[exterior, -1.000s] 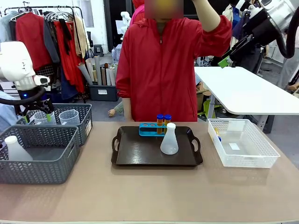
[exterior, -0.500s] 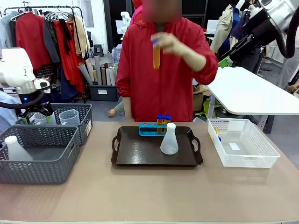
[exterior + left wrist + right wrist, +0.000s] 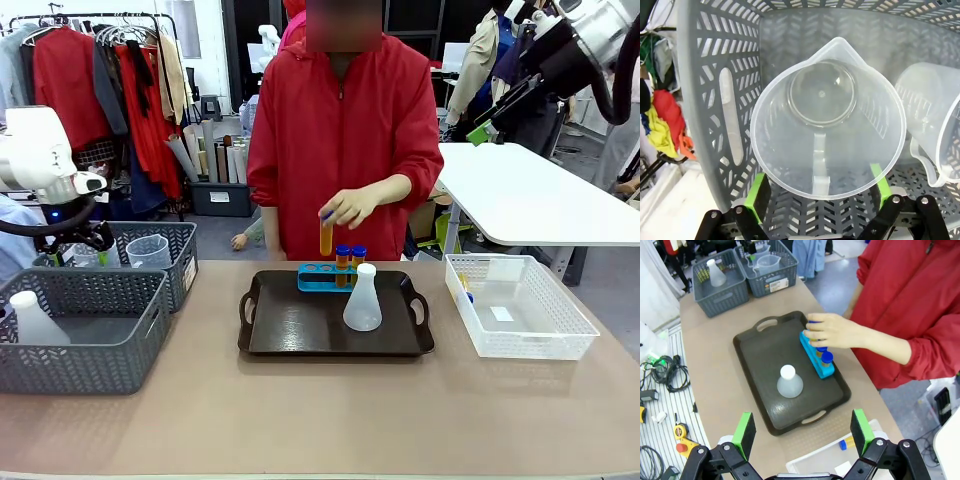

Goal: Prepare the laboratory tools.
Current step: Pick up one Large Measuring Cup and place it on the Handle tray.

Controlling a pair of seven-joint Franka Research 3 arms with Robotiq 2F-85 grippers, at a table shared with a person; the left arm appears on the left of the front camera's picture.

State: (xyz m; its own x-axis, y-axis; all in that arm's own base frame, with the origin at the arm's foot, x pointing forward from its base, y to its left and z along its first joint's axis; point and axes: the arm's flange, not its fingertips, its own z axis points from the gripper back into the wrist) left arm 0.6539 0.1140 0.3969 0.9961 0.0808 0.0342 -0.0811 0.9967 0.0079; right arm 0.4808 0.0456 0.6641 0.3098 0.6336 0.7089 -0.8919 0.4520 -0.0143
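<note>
A clear graduated beaker (image 3: pixel 827 120) stands in the far grey basket (image 3: pixel 185 255). My left gripper (image 3: pixel 819 192) is open, its green pads on either side of the beaker's rim; it also hangs over that basket (image 3: pixel 75 250). The translucent conical flask (image 3: pixel 362 298) stands on the dark tray (image 3: pixel 290 335), in front of the blue tube rack (image 3: pixel 318 277). Two orange tubes with blue caps (image 3: pixel 350 258) stand in the rack. The person's hand holds a third orange tube (image 3: pixel 326 236) just above it. My right gripper (image 3: pixel 803 432) is open, high at the right.
A second beaker (image 3: pixel 935 120) stands beside the first. The near grey basket (image 3: pixel 80 345) holds another flask (image 3: pixel 35 320). A white basket (image 3: pixel 520 330) at the right holds a small blue-capped tube (image 3: pixel 465 290). A white table stands behind at the right.
The person's hand has brought the orange tube down from head height to just above the rack. My left arm has shifted slightly over the far basket.
</note>
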